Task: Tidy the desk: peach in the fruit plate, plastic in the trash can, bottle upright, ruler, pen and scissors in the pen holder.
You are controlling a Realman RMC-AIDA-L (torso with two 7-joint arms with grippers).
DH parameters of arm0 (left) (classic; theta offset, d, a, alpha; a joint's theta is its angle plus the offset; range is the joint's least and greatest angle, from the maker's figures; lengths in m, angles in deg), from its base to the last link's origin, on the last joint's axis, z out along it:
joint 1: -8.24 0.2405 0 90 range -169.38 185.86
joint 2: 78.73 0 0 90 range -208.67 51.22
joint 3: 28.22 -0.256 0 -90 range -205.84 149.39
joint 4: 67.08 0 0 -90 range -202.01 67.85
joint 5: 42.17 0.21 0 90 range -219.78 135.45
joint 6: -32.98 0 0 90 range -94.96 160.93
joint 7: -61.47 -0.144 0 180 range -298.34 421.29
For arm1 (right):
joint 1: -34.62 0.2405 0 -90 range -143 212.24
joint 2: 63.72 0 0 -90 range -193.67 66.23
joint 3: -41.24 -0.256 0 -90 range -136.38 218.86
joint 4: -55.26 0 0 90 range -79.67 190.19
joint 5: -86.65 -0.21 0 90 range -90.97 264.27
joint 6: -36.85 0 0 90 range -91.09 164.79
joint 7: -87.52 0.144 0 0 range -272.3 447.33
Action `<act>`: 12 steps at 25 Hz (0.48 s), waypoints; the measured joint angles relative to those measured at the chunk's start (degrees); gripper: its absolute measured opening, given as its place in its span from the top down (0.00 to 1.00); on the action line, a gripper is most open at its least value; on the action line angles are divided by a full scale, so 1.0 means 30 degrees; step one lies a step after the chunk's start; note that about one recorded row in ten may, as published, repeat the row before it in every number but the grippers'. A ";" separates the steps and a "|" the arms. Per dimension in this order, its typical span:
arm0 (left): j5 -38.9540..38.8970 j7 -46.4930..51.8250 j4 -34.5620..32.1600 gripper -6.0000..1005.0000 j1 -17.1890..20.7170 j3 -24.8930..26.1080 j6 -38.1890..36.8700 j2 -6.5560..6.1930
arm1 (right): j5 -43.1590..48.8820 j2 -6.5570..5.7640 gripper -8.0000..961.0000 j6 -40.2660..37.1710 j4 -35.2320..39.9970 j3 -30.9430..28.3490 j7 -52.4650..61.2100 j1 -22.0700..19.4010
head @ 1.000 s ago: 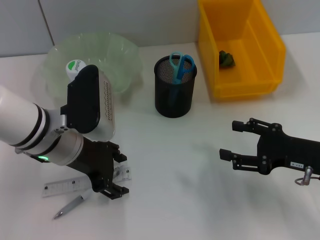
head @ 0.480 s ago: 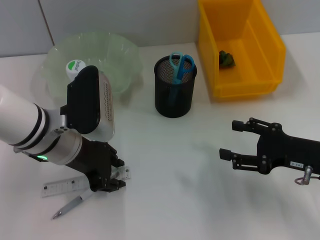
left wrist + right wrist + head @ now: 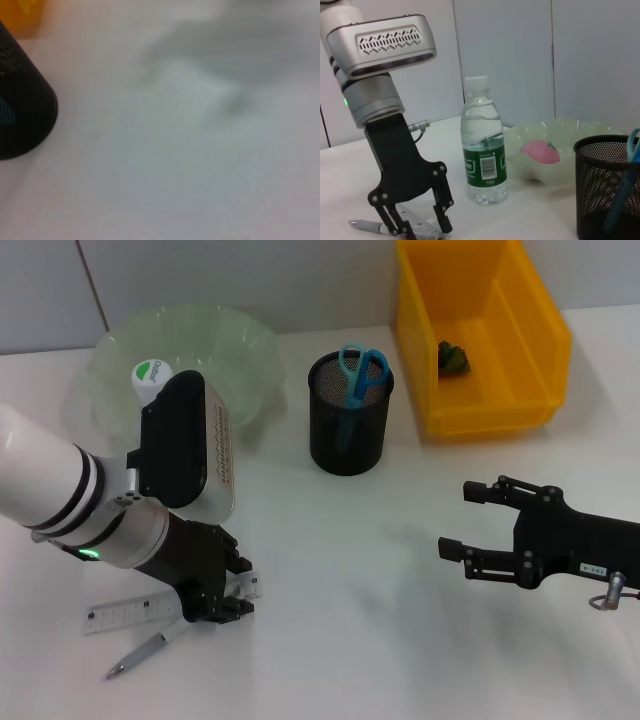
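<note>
Left gripper [image 3: 222, 595] fingers now closing on ruler [image 3: 135, 612] end | ruler runs sideways beneath | right gripper [image 3: 478, 528] fingers apart, far

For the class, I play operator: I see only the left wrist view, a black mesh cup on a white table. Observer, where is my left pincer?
Observer: The left pincer is down at the table, at one end of the ruler, with the pen lying close by.
Operator: Is the bottle upright?
Observer: Yes, the bottle stands upright beside the fruit plate.
Operator: And the peach?
Observer: The peach lies in that plate.
</note>
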 joint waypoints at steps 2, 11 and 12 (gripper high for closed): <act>0.0109 0.0008 0.0003 0.54 -0.0026 -0.0013 -0.0021 0.0001 | -0.0001 0.0000 0.13 0.0001 0.0001 0.0000 0.0001 -0.0001; 0.0429 0.0254 0.0047 0.54 -0.0184 -0.0028 -0.0095 0.0019 | 0.0193 -0.0001 0.13 0.0129 0.0000 -0.0026 0.0000 0.0029; 0.0429 0.0254 0.0047 0.54 -0.0184 -0.0028 -0.0095 0.0019 | 0.0213 0.0000 0.13 0.0199 -0.0002 -0.0016 0.0001 0.0047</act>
